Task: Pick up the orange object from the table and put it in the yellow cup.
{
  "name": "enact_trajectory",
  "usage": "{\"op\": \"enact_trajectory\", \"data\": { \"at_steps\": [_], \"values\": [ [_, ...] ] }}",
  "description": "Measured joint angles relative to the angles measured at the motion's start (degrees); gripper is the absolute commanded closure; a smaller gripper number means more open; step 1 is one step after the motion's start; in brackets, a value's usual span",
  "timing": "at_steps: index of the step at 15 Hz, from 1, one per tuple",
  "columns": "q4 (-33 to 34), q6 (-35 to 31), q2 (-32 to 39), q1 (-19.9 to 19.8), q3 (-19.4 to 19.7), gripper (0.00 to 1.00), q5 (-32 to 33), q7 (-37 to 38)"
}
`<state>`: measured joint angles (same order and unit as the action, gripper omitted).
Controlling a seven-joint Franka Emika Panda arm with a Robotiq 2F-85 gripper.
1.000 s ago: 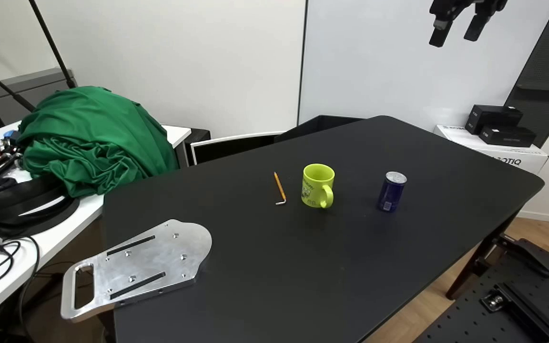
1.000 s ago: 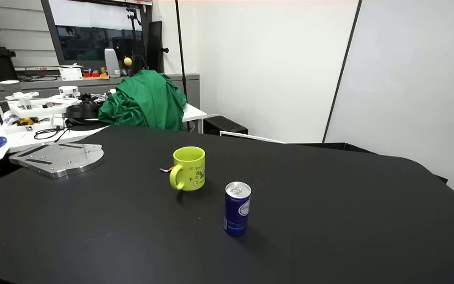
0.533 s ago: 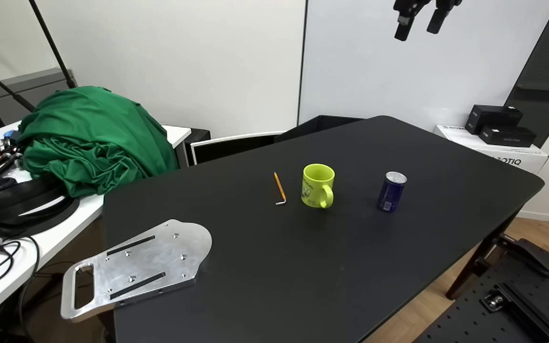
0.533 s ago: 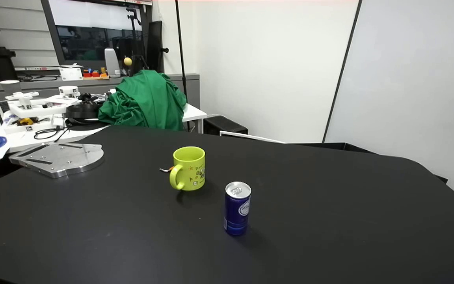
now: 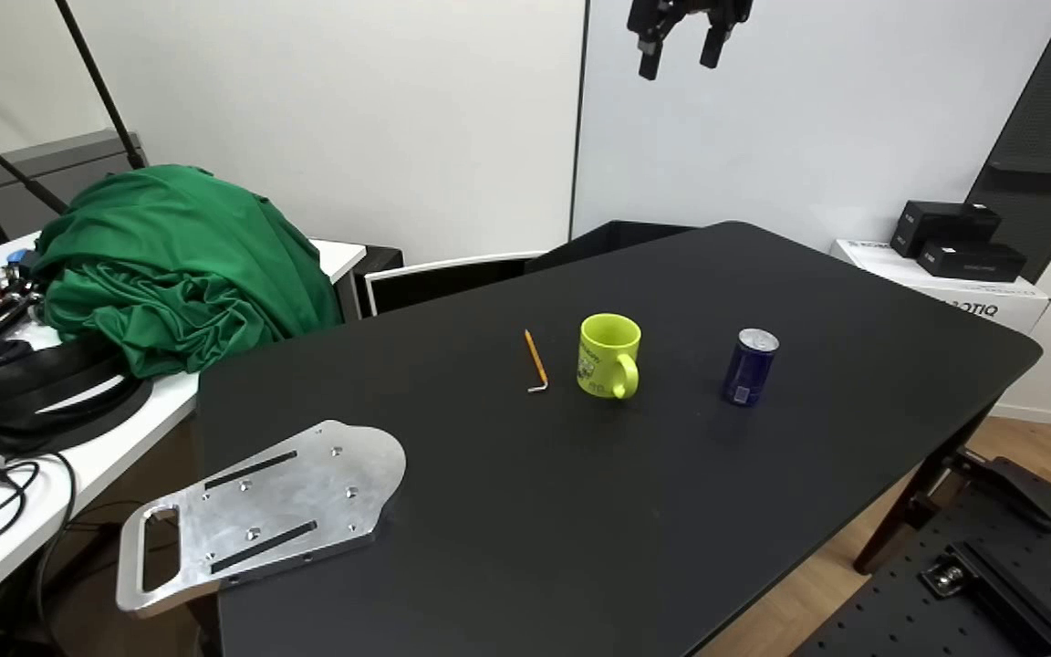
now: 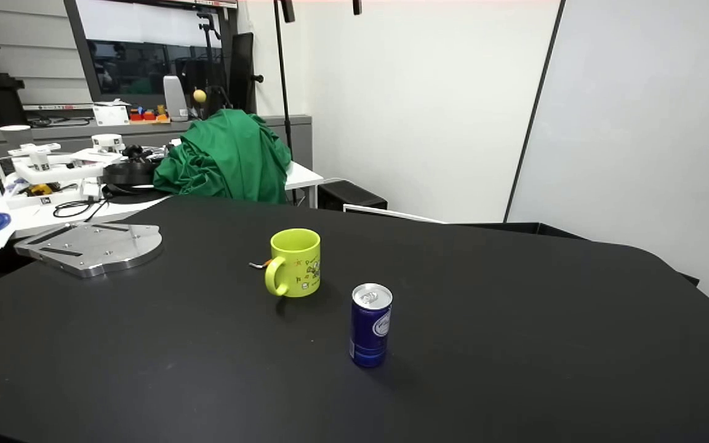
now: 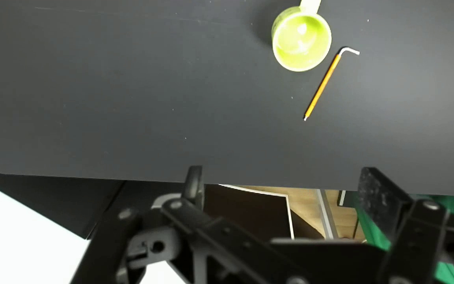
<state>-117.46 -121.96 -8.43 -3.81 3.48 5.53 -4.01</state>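
The orange object point(image 5: 535, 358) is a thin orange stick with a bent silver end, lying flat on the black table point(image 5: 489, 511). In an exterior view most of the orange object point(image 6: 268, 263) is hidden behind the cup. It shows whole in the wrist view point(image 7: 322, 86). The yellow cup point(image 5: 608, 356) stands upright close beside the stick, not touching it; the cup also shows in the wrist view point(image 7: 302, 39) and looks empty. My gripper point(image 5: 680, 66) is open and empty, high above the table. Its fingertips show in the wrist view point(image 7: 281, 175), over the table's edge.
A dark blue can point(image 5: 749, 370) stands upright near the cup. A silver metal plate point(image 5: 306, 493) with a handle overhangs one table edge. A green cloth point(image 5: 179, 274) lies heaped on the white desk. A white wall point(image 5: 352, 119) stands behind the table.
My gripper has moved left across the top of an exterior view, staying high and open. Its fingertips have come into the top of an exterior view. The stick, cup and can have not moved.
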Motion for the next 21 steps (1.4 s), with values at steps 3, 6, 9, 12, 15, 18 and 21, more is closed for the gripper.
{"op": "enact_trajectory", "data": {
  "at_steps": [3, 6, 9, 12, 15, 18, 21],
  "values": [
    [8.63, -0.02, 9.38, 0.29, -0.58, 0.00, -1.58, 4.46],
    [17.48, -0.01, 18.32, 0.55, -0.79, 0.00, -5.29, 10.64],
    [24.55, -0.01, 25.59, 1.22, -1.01, 0.00, -10.13, 15.43],
    [28.05, -0.08, 30.66, 2.78, -1.38, 0.00, -11.19, 19.01],
    [28.70, -0.24, 33.99, 4.68, -1.43, 0.00, -11.10, 21.36],
    [28.73, -0.61, 35.51, 5.29, -1.43, 0.00, -11.09, 21.80],
    [29.01, -0.61, 35.50, 5.21, -1.37, 0.00, -11.09, 21.82]
  ]
}}
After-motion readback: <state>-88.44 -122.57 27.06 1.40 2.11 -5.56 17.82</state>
